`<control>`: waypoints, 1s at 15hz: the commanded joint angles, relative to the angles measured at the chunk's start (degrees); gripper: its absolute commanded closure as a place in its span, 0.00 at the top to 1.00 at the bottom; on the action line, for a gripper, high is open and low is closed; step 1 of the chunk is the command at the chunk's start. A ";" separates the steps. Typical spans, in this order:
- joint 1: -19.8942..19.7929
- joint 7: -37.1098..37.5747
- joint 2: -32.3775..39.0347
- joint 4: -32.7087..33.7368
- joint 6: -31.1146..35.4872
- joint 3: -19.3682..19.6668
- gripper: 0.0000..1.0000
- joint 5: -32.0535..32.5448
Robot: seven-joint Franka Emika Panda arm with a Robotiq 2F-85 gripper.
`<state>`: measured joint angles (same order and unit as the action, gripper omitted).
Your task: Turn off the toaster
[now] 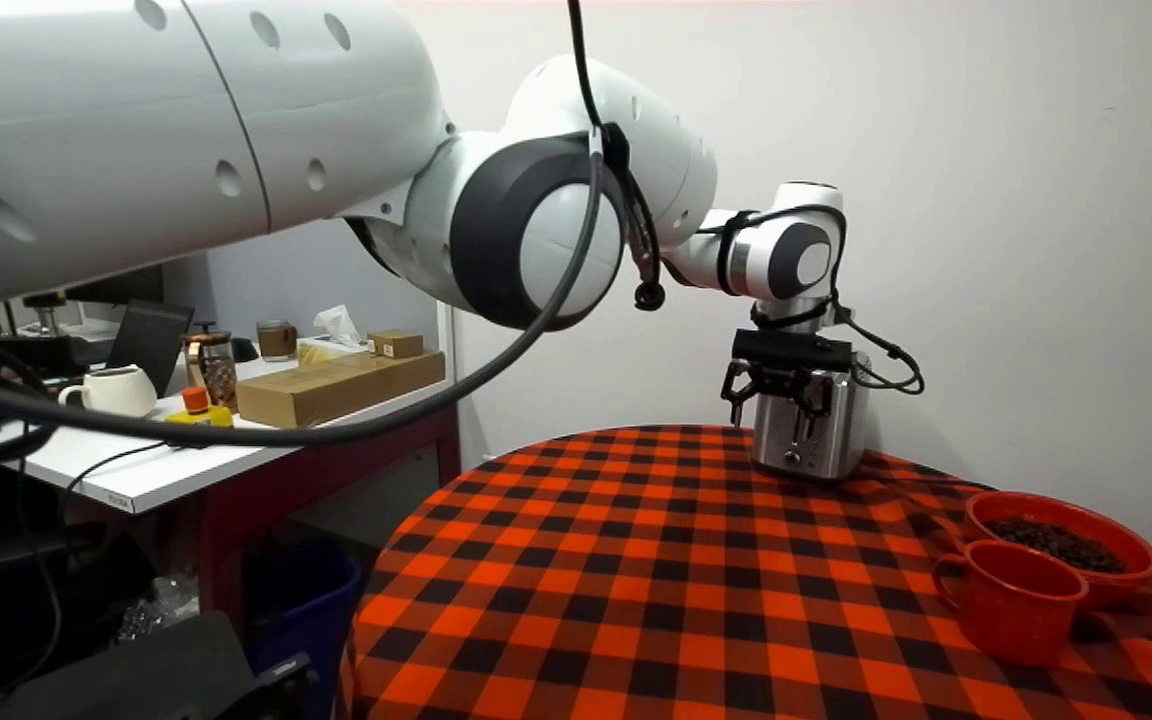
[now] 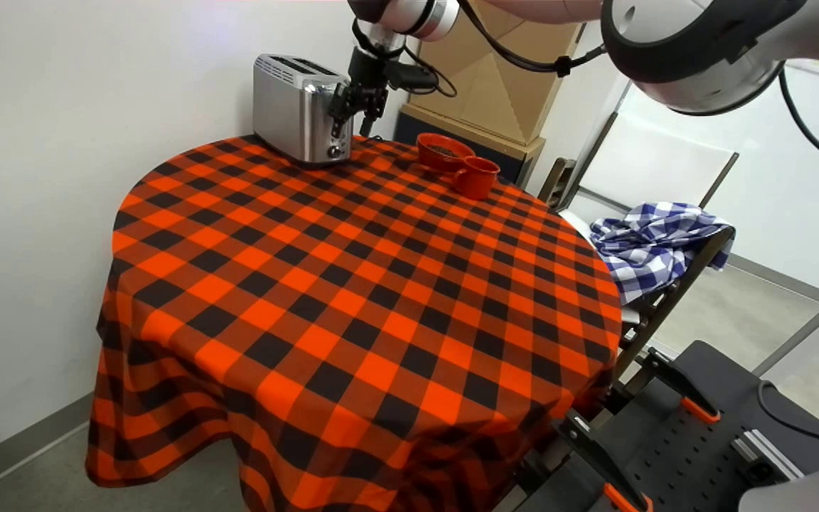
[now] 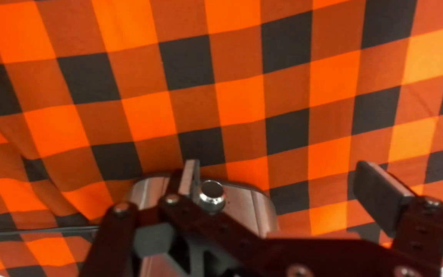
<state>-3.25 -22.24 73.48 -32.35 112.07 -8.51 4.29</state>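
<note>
Wall point(image 1: 996, 180), off-white, both exterior views. Baseboard point(image 2: 25, 436), grey. Floor point(image 2: 193, 487), grey. Desk point(image 2: 381, 249), rounded, under red-and-black checked tablecloth point(image 2: 161, 398). Table point(image 1: 176, 470), white top, dark red frame. Bin point(image 1: 311, 610), blue, near it. Chair point(image 2: 651, 160), dark frame, white back; blue-and-white checked cloth point(image 2: 658, 238) heaped on it.

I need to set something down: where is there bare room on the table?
Widest: the tablecloth between toaster, mug and the near edge in an exterior view. Narrower: between toaster and mug. Crowded: the toaster's front, where the open pincer hangs, and the mug, with the bowl close by.

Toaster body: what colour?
Silver, with a metallic sheen. The toaster body shows best in an exterior view.
</note>
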 commanded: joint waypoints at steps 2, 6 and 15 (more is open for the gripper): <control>5.42 10.06 -2.91 -1.66 -1.45 4.32 1.00 4.19; 8.24 13.57 -6.24 -3.00 -3.21 5.27 1.00 6.28; 6.25 8.22 -18.33 -9.45 -12.12 -0.65 1.00 2.24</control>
<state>4.60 -11.45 60.93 -35.27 101.98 -7.27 8.22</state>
